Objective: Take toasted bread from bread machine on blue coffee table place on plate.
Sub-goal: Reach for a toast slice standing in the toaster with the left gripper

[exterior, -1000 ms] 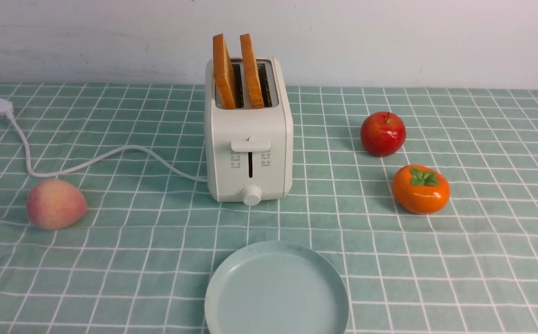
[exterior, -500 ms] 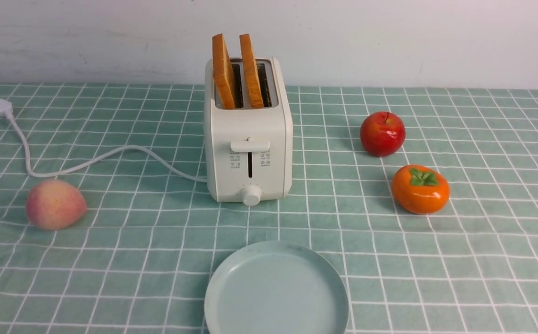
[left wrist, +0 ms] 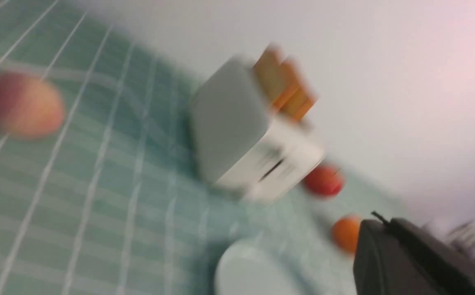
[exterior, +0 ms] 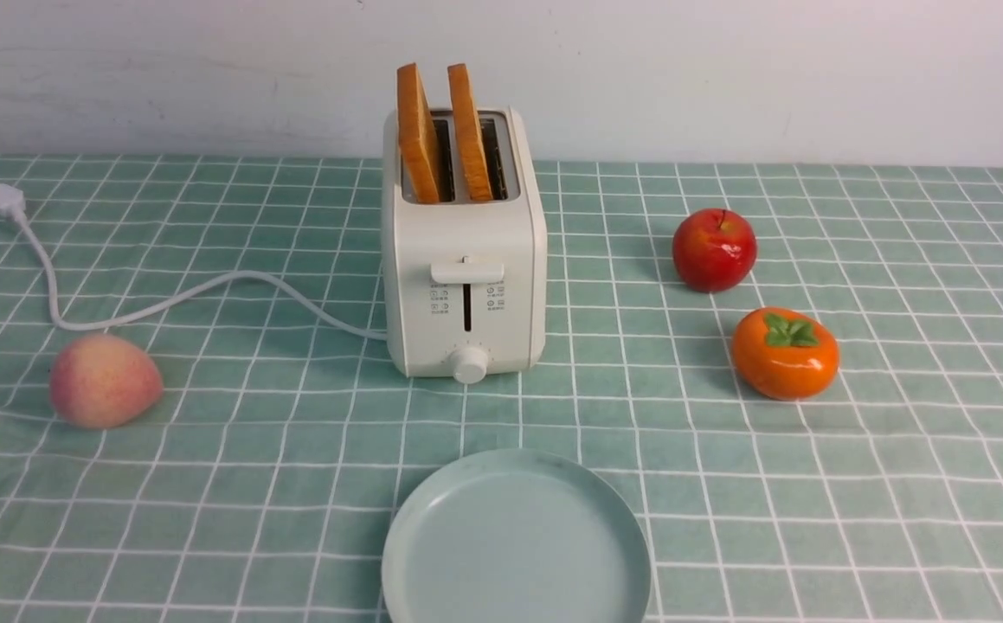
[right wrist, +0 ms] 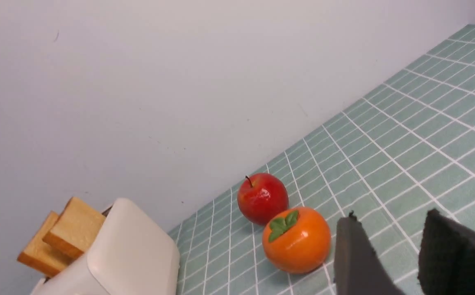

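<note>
Two slices of toasted bread [exterior: 417,130] [exterior: 469,130] stand upright in the slots of the cream-white bread machine [exterior: 464,260] at the middle back of the blue coffee table [exterior: 899,476]. The pale plate [exterior: 514,541] lies empty at the front edge, in front of the toaster. Neither gripper shows in the front view. In the blurred left wrist view, my left gripper [left wrist: 385,223] has its dark fingers together, away from the toaster [left wrist: 237,139] and toast [left wrist: 284,88]. My right gripper [right wrist: 391,223] is open and empty above the cloth, well short of the persimmon, far from the toast [right wrist: 73,229].
A peach [exterior: 103,381] lies at the left. A red apple [exterior: 714,249] and an orange persimmon [exterior: 784,352] lie right of the toaster. The white cord [exterior: 163,303] runs left to its plug [exterior: 6,201]. A white wall stands behind.
</note>
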